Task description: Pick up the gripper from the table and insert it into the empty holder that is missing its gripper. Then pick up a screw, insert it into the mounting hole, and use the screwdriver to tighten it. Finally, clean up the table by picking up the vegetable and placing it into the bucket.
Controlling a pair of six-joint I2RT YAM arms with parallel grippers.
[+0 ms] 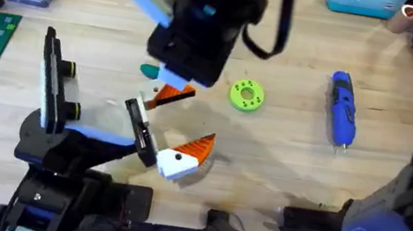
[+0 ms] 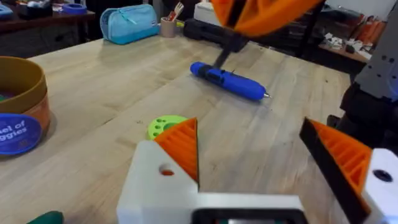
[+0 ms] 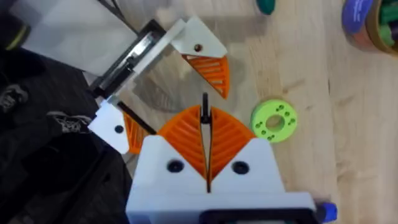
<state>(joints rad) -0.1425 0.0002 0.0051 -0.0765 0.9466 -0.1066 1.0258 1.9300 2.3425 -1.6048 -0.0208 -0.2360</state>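
Left pincer (image 1: 178,140) is seen spread wide, well above the counter (image 1: 282,160), nothing pinched. Vegetable (image 1: 150,70) lies just beyond it, lime disc (image 1: 246,94) further right. Right pincer (image 3: 206,140) is pressed together on a thin dark pin above the left one. Screwdriver (image 1: 342,108) lies far right, well apart.

The left gripper (image 1: 167,130) is seen at frame centre, its orange-padded fingers (image 2: 180,146) spread wide. The right arm is raised, dark and blurred, at upper centre; the right gripper (image 3: 206,140) is pressed closed.
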